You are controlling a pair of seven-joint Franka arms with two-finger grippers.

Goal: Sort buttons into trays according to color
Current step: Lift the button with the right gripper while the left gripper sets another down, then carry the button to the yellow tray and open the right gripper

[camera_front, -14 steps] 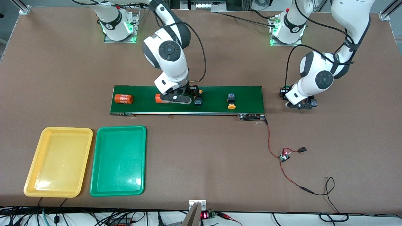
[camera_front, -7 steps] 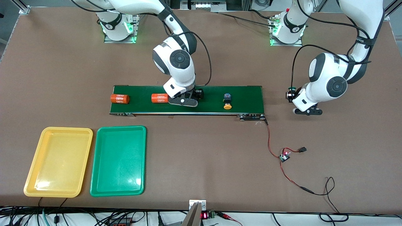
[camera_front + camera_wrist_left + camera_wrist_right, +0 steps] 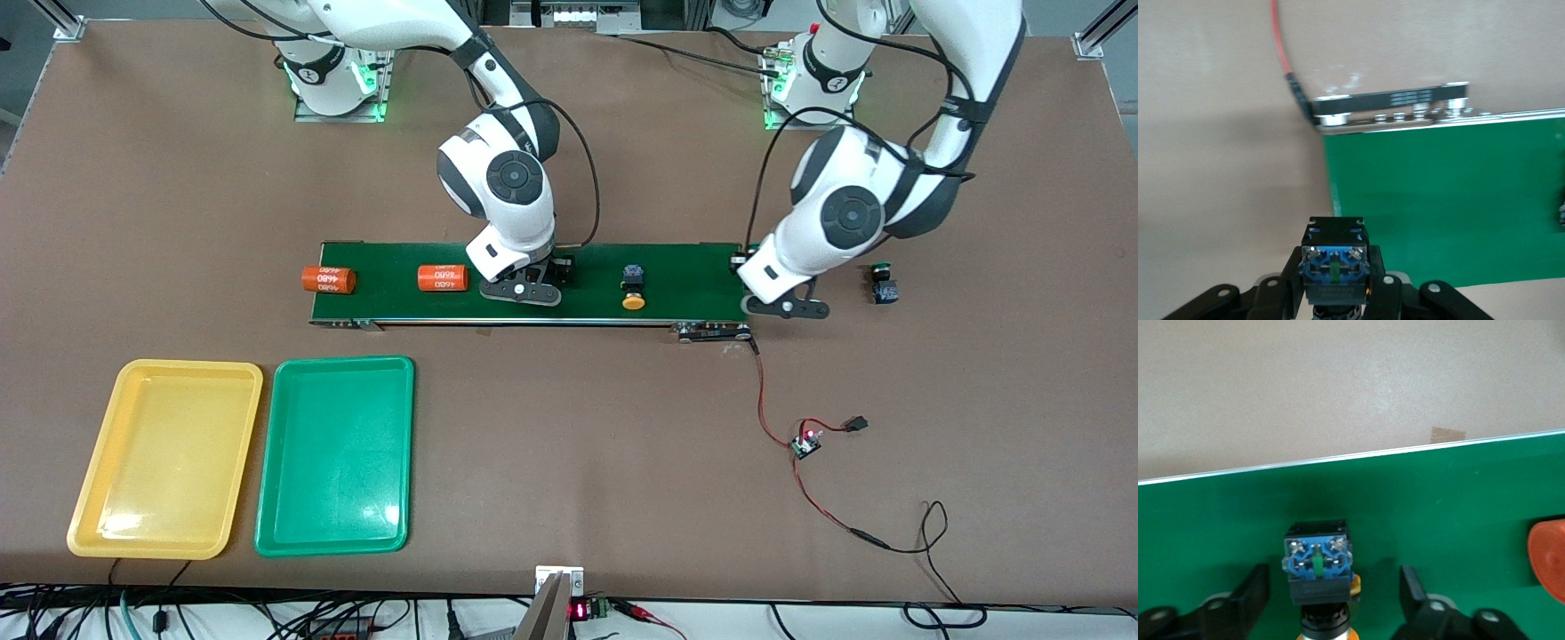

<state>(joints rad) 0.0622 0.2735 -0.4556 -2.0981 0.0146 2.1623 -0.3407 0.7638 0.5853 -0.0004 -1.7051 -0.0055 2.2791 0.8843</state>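
My left gripper (image 3: pixel 1335 283) is shut on a button (image 3: pixel 1335 257) with a black body and blue terminals, over the conveyor belt's (image 3: pixel 693 276) end toward the left arm; green shows at its cap (image 3: pixel 740 260). A second green button (image 3: pixel 880 285) lies on the table beside that end. My right gripper (image 3: pixel 1333 585) is low over the belt, open, with a yellow-orange button (image 3: pixel 1318 577) between its fingers (image 3: pixel 1257 587), which stand apart from it. Another yellow-orange button (image 3: pixel 632 289) lies on the belt. The yellow tray (image 3: pixel 164 458) and green tray (image 3: pixel 336 453) lie nearer the camera, with nothing in them.
Two orange cylinders printed "4680" lie on the belt; one (image 3: pixel 327 280) overhangs its end toward the right arm, the other (image 3: pixel 442 277) lies beside my right gripper. A red wire with a small circuit board (image 3: pixel 807 442) trails from the belt's motor corner.
My left gripper has carried its button from the bare table to the belt's end. The belt has moved the cylinders and the loose yellow-orange button toward the right arm's end.
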